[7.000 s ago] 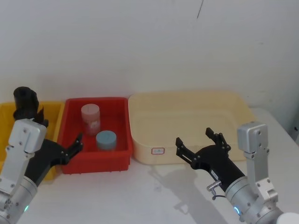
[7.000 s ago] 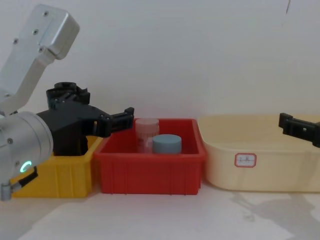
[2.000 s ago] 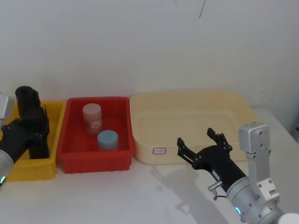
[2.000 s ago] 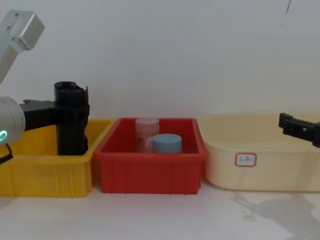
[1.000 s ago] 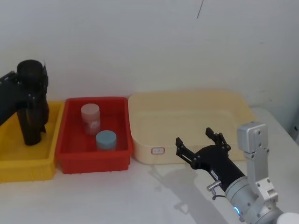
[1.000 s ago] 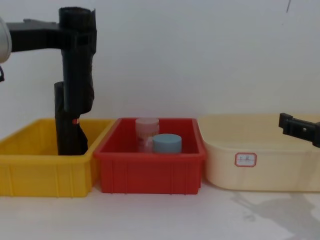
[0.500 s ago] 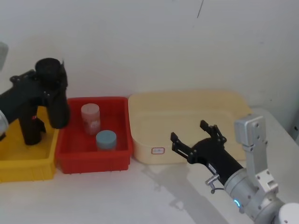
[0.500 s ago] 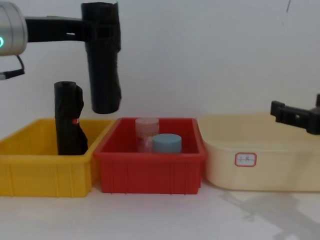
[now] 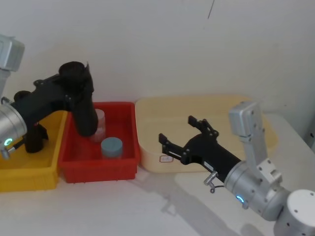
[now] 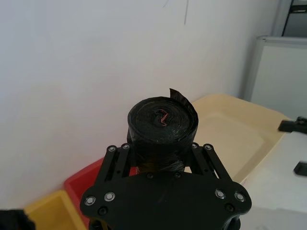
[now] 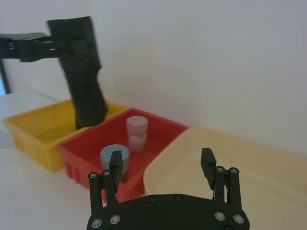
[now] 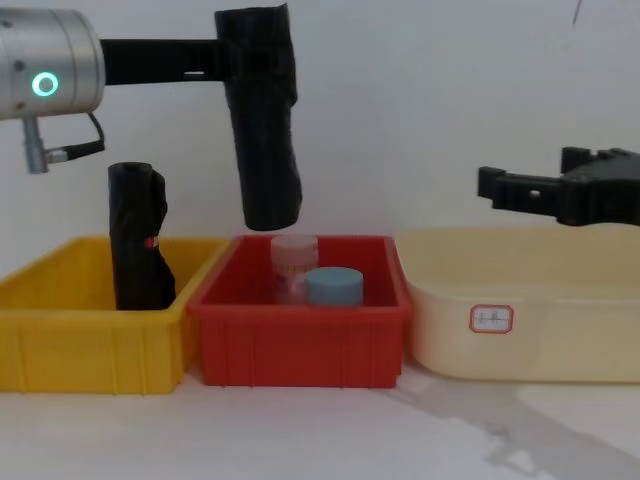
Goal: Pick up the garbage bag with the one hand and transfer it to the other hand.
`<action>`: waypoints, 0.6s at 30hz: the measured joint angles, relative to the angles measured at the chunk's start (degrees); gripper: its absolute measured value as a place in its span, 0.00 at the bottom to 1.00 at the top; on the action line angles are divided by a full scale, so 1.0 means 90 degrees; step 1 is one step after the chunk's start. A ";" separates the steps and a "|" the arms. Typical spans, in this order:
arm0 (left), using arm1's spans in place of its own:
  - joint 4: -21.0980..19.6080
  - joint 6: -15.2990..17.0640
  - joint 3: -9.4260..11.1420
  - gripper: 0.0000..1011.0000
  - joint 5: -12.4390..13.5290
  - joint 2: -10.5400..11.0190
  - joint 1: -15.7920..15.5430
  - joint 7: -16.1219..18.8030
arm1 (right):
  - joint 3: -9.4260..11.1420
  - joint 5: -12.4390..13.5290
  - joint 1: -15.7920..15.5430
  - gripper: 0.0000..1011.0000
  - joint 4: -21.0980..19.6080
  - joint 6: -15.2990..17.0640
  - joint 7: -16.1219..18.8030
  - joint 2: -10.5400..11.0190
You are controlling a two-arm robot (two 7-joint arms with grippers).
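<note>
On the white counter [image 12: 320, 435], a yellow bin [image 12: 90, 355] sits left, a red bin [image 12: 300, 350] middle, a cream tub [image 12: 565, 335] right. A red-marked black roll [image 12: 136, 230] stands upright in the yellow bin. The red bin holds a jar [image 12: 292, 252], far, and a blue-lidded pot [image 12: 333, 287], near.

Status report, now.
Left gripper shut on garbage bag, aloft over red bin. Right gripper open above cream tub, apart from bag. Clear jar below bag, not touching.

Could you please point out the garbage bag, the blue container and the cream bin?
garbage bag [image 12: 267, 150]: chest view, mid roll.
blue container [image 12: 333, 287]: chest view, front side.
cream bin [image 12: 560, 340]: chest view, front wall.
</note>
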 joint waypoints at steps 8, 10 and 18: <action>0.0217 -0.0040 0.0175 0.47 -0.0085 -0.0117 -0.0214 -0.0190 | -0.0248 0.0000 0.0315 0.99 0.0160 0.0284 0.0241 0.0003; 0.0236 -0.0039 0.0205 0.47 -0.0099 -0.0132 -0.0243 -0.0221 | -0.0317 -0.0008 0.0399 0.99 0.0231 0.0329 0.0291 -0.0011; 0.0267 0.0095 0.0379 0.47 -0.0211 -0.0183 -0.0366 -0.0396 | -0.0487 -0.0045 0.0642 0.99 0.0483 0.0392 0.0418 -0.0103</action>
